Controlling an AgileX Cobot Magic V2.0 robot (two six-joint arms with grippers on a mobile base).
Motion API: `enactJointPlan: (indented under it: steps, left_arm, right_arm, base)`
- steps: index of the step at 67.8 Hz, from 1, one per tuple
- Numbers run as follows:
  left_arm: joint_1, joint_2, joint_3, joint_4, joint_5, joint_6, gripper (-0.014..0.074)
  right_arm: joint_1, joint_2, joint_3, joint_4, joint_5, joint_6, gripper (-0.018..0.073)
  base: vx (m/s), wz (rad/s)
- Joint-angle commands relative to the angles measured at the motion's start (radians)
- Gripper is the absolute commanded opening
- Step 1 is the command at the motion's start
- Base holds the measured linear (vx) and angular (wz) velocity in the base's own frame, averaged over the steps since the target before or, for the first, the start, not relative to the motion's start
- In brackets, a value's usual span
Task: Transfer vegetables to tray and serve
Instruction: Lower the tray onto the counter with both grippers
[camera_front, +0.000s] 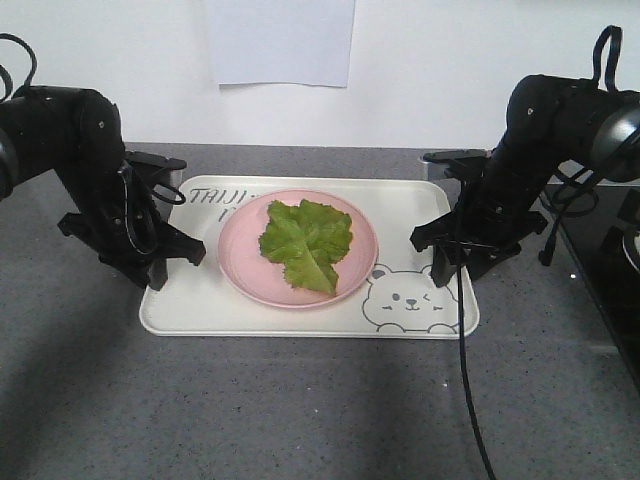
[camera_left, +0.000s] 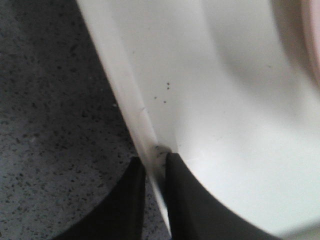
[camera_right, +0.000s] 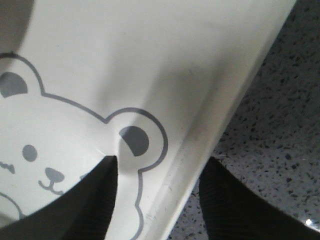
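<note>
1. Lettuce leaf (camera_front: 306, 244) lies flat on the pink plate (camera_front: 240, 262), which sits mid-tray, so the transfer looks done and serving remains.
2. Tray (camera_front: 300, 320) rests on the grey table (camera_front: 300, 410), its bear drawing (camera_front: 410, 298) at the near right corner.
3. Left claw (camera_left: 155, 165) is pinched shut on the tray's left rim, one finger outside and one inside.
4. Right claw (camera_right: 157, 172) straddles the right rim beside the bear's ear with fingers spread, not yet clamped.
5. Opposite-edge holds should keep the tray level when lifted.
</note>
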Motion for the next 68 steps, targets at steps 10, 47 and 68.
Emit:
enactJointPlan:
  steps: [10,47,68]
  left_arm:
    - [-0.024,-0.056,-0.036,-0.082,-0.014,0.017,0.0197]
    - [-0.024,-0.056,-0.036,-0.081,0.009,0.012,0.0317]
    - [-0.024,-0.056,-0.036,-0.082,0.036,0.012,0.0329]
  right_arm:
    - [0.019,-0.062,-0.029,0.080,-0.032,0.013,0.0380]
    - [0.019,-0.062,-0.029,-0.079,0.024,0.100,0.0380]
    - [0.019,-0.062,-0.029,-0.087,0.035,0.109,0.0380]
  base:
    - [0.00,0.00]
    - [0.00,0.00]
    - [0.00,0.00]
